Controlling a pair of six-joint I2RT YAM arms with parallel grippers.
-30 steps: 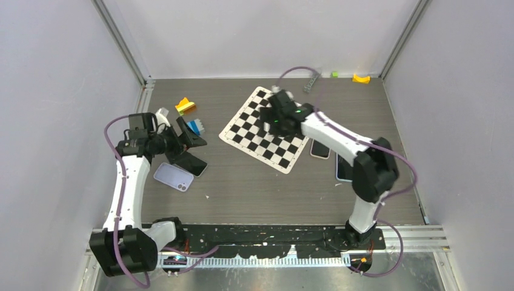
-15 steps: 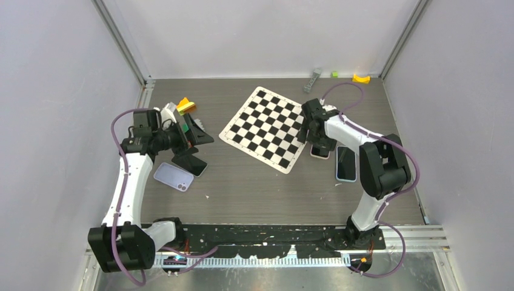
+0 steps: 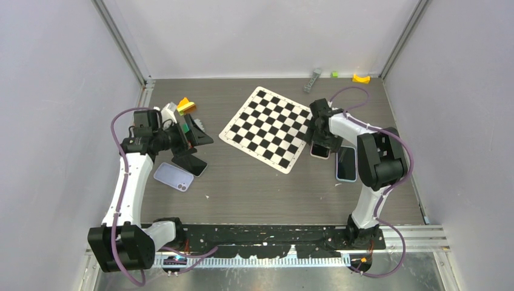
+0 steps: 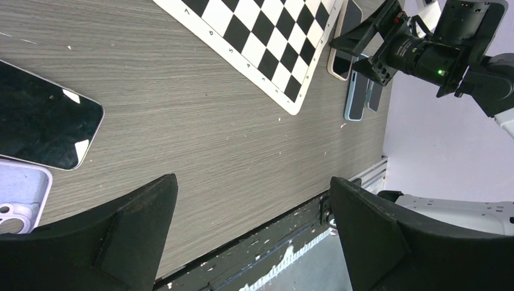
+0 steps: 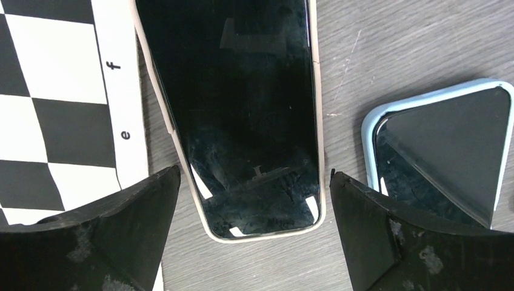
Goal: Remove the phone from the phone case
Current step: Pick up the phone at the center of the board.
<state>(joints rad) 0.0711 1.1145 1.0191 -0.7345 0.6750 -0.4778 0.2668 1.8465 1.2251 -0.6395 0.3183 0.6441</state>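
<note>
Glossy black phone [image 5: 242,103] in cream case [image 5: 319,121] lies between right tool's [image 5: 253,179] wide-open, empty fingers [image 5: 91,242].

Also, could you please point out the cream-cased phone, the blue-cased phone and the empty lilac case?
cream-cased phone [image 5: 236,109], right wrist view, middle of its dark screen.
blue-cased phone [image 5: 445,148], right wrist view, on its screen inside the blue rim.
empty lilac case [image 3: 174,177], top external view, middle of the case.

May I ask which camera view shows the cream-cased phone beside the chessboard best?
The right wrist view: the cream-cased phone fills the frame, screen up, under the open right gripper. The top external view shows it small, partly covered by that gripper; the left wrist view, distant and foreshortened.
</note>
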